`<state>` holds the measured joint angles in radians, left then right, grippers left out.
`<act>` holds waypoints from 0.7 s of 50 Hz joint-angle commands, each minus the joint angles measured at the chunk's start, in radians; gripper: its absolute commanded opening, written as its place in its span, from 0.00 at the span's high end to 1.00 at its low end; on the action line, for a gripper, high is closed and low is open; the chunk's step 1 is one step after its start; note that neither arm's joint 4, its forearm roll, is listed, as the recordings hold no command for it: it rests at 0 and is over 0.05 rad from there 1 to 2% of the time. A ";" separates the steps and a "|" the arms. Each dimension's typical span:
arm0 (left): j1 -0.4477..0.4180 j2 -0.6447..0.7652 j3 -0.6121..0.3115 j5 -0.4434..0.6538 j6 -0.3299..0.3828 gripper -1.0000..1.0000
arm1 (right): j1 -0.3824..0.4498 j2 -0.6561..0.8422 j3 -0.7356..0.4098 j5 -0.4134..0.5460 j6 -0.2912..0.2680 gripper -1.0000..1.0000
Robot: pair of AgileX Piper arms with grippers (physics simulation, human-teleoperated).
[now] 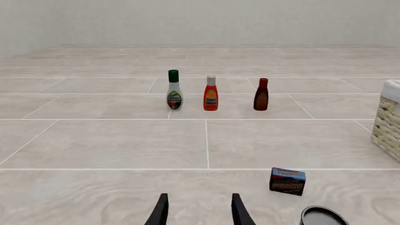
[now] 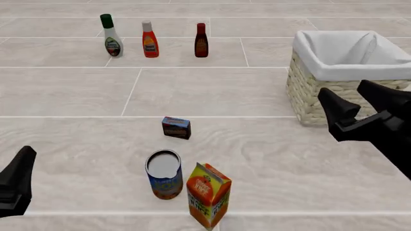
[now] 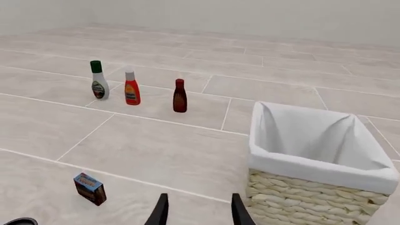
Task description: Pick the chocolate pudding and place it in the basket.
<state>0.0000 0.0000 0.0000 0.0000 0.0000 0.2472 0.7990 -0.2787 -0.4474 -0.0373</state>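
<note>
Two grippers, left [image 2: 16, 180] and right [image 2: 359, 108], hang with fingers apart and hold nothing, so no pick has begun. One carton [image 2: 209, 195] and one can [image 2: 164, 174] stand nearest, with one pudding [image 2: 176, 127] just behind the can, free to reach. One basket [image 2: 321, 103] waits at the right, and three bottles [image 2: 150, 39] stand farthest.

Simulated tabletop scene — pale tiled surface [image 2: 212, 91], blank wall [image 1: 200, 21].

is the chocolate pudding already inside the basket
No, the chocolate pudding sits on the tiled surface near the blue can, well apart from the basket, which holds only its white lining.
</note>
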 commanded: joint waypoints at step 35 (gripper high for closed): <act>0.000 0.000 0.000 0.000 0.000 0.00 | 0.174 0.372 -0.306 -0.029 0.044 0.00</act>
<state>0.0000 0.0000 0.0000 0.0000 0.0000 0.3900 1.1116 -0.5247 -0.4763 0.0033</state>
